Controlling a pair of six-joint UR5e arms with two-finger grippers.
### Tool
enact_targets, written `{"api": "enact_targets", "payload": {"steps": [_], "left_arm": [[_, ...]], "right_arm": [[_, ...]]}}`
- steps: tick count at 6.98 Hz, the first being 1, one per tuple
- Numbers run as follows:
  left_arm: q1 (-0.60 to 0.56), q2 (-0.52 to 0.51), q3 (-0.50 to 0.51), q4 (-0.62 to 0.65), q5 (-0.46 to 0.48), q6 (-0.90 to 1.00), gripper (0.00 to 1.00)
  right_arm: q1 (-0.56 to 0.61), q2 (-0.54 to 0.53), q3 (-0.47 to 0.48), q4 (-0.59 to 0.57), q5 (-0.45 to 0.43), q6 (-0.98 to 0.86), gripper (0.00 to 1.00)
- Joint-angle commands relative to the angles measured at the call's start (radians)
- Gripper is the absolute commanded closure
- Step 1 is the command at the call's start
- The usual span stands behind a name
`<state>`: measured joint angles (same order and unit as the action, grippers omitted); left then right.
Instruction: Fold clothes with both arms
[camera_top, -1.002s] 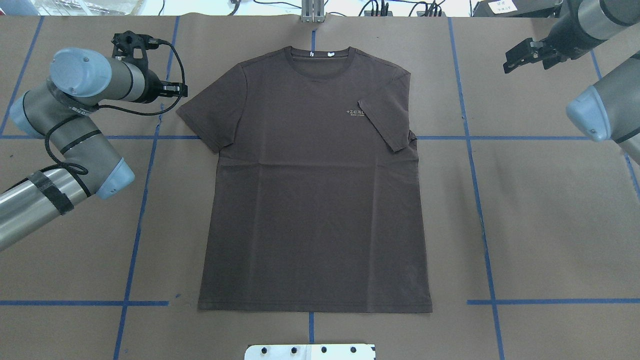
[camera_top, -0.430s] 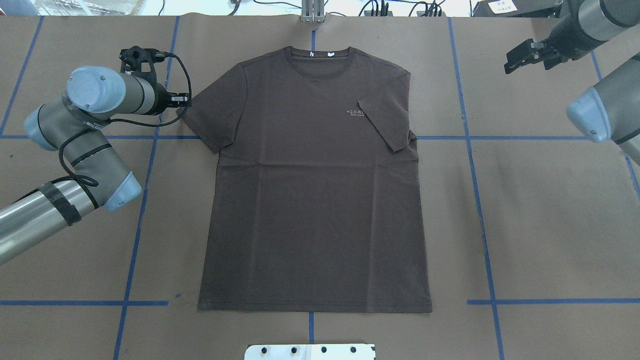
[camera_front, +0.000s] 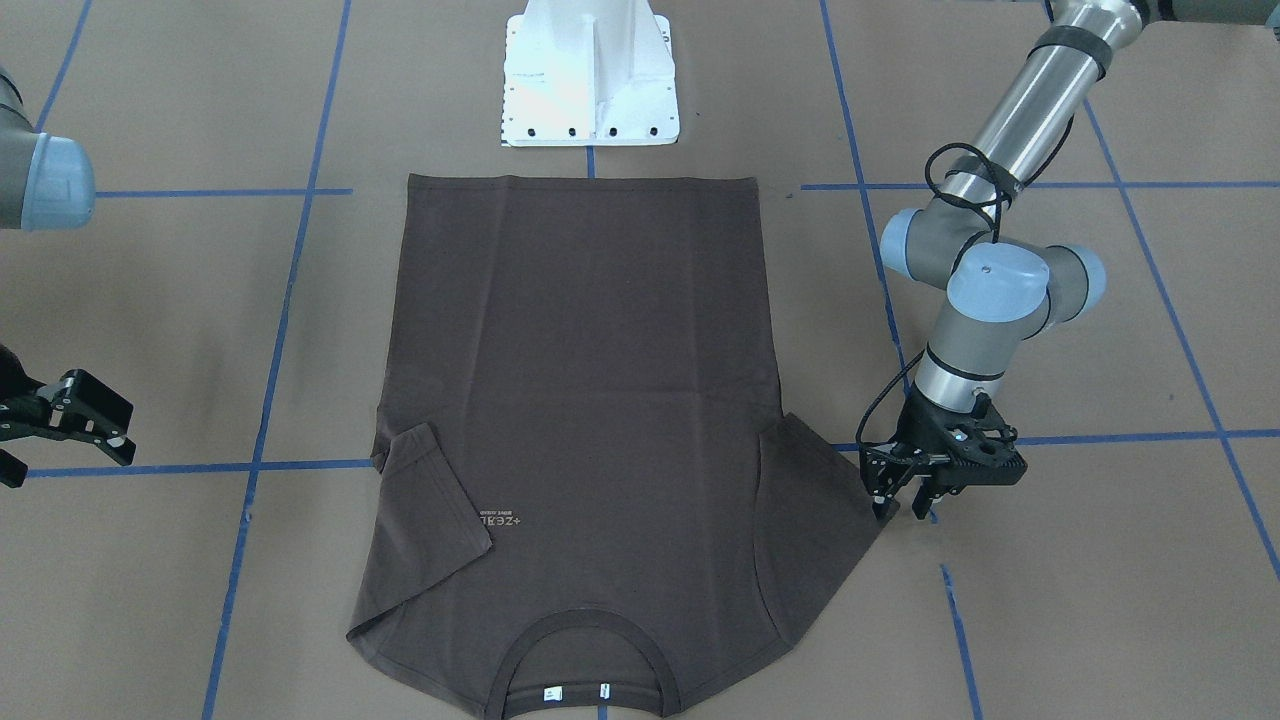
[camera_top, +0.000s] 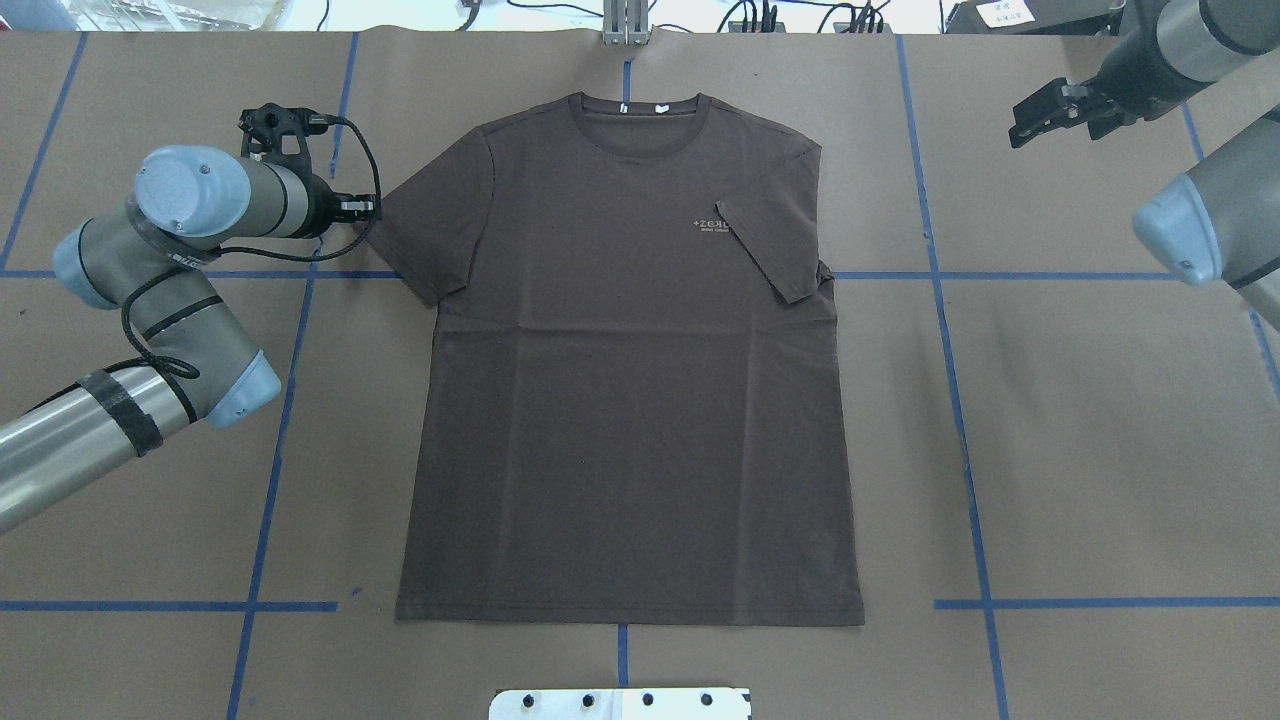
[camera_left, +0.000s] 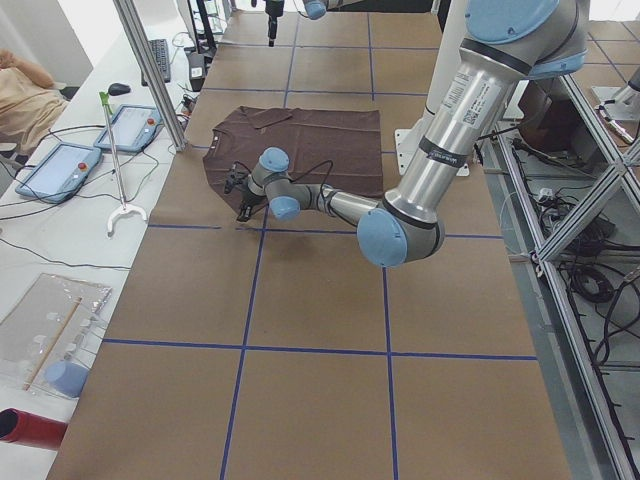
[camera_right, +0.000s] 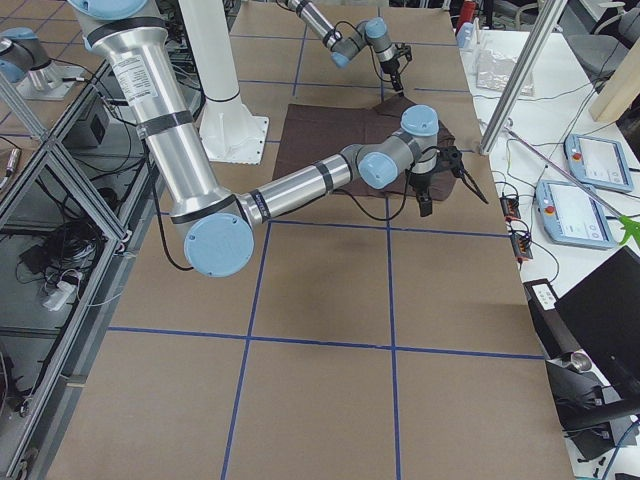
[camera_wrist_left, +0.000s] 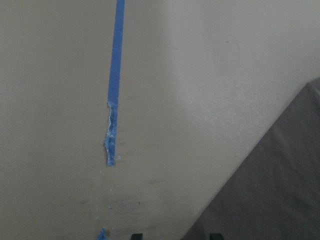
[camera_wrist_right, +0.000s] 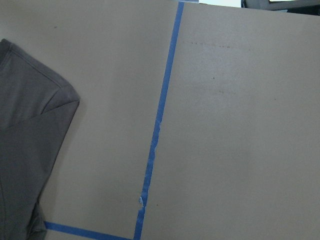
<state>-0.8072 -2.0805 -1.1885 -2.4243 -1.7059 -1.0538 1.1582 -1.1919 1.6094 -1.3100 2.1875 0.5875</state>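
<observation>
The dark brown T-shirt lies flat, front up, with its collar at the far side. Its sleeve on my right is folded in beside the chest lettering. The other sleeve is spread flat. My left gripper is low at that sleeve's outer tip and open. In the left wrist view its fingertips straddle the sleeve's edge. My right gripper hangs open at the far right, well away from the shirt.
The white pedestal base stands just past the shirt's hem. Blue tape lines cross the brown table cover. Beyond the far edge are tablets, a metal post and a seated person.
My left arm has lowered its gripper at the sleeve's tip. The right gripper has barely moved. The shirt lies as before.
</observation>
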Motion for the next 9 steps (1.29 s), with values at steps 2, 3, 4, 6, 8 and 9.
{"api": "enact_targets", "payload": {"steps": [2, 3, 4, 6, 8, 9], "left_arm": [[0.002, -0.003, 0.009, -0.012, 0.000, 0.000, 0.48], [0.003, -0.003, 0.006, -0.013, 0.000, -0.002, 0.56], [0.005, -0.003, 0.003, -0.013, 0.000, 0.000, 0.56], [0.008, -0.003, 0.000, -0.013, 0.000, 0.000, 0.56], [0.010, -0.001, -0.002, -0.012, 0.000, 0.000, 0.56], [0.011, -0.001, -0.003, -0.012, -0.001, -0.002, 0.64]], "right_arm": [[0.000, -0.002, 0.001, 0.000, 0.000, 0.000, 0.00], [0.000, -0.006, 0.001, 0.000, 0.000, 0.000, 0.00], [0.000, -0.008, 0.001, 0.000, 0.000, 0.000, 0.00], [0.000, -0.009, 0.003, 0.000, -0.002, 0.002, 0.00], [0.000, -0.014, 0.004, 0.002, 0.000, 0.002, 0.00], [0.000, -0.014, 0.004, 0.002, 0.001, 0.002, 0.00]]}}
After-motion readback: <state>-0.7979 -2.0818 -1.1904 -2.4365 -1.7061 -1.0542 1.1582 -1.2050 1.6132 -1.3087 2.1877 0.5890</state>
